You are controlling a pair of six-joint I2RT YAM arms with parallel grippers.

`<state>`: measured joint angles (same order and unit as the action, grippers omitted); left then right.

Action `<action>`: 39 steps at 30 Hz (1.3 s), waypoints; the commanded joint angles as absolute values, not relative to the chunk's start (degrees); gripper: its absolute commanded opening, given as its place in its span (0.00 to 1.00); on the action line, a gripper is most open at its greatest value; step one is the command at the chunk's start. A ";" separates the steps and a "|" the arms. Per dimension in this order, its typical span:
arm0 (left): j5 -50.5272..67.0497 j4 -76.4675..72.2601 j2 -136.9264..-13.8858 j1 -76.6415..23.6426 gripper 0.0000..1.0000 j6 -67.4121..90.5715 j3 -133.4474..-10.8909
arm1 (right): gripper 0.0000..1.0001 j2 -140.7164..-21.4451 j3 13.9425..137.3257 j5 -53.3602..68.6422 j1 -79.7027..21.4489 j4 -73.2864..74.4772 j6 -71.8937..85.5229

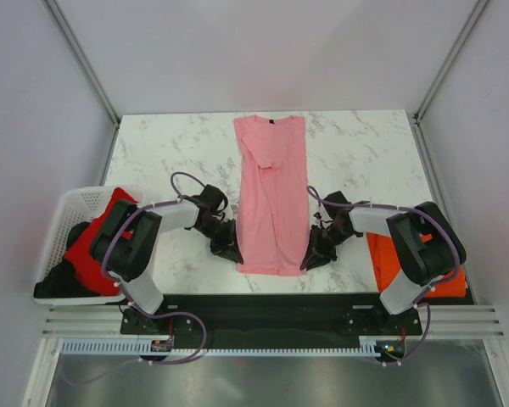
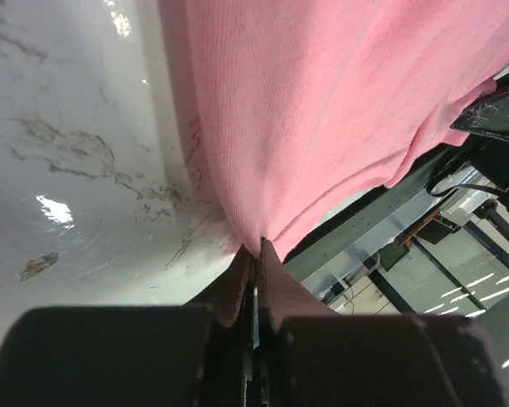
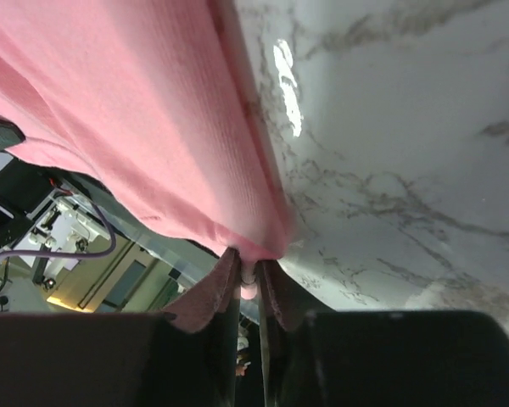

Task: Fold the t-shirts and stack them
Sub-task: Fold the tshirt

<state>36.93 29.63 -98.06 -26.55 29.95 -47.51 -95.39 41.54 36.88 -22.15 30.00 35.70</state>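
The light pink t-shirt [image 1: 273, 191] lies folded into a long strip down the middle of the marble table, collar at the far end. My left gripper [image 1: 231, 252] is shut on its near left corner, the fabric [image 2: 322, 110] pinched between the fingertips [image 2: 256, 250]. My right gripper [image 1: 310, 257] is shut on the near right corner, pink cloth [image 3: 153, 127] bunched between its pads [image 3: 248, 264]. A red t-shirt [image 1: 102, 242] sits in the basket at left. An orange t-shirt [image 1: 407, 267] lies at the near right, partly hidden by the right arm.
A white lattice basket [image 1: 75, 208] stands at the table's left edge, with dark cloth [image 1: 61, 280] beside the red one. The table's near edge [image 1: 271, 297] and the arm bases lie just behind both grippers. White walls enclose the table.
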 commanded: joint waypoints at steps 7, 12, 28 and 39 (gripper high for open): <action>37.97 30.67 -91.68 -26.37 0.02 26.38 -50.53 | 0.00 -87.56 45.51 34.27 -21.71 25.92 31.65; 37.18 32.08 -89.39 -24.09 0.02 24.44 -54.13 | 0.00 -82.36 49.21 34.89 -19.43 28.03 29.45; 34.19 33.75 -106.50 -18.81 0.02 18.20 -77.58 | 0.00 -97.11 68.97 32.52 -13.45 23.03 25.05; 31.12 35.15 -118.29 -15.56 0.02 15.82 -91.14 | 0.00 -111.60 82.70 31.46 -12.22 23.03 21.54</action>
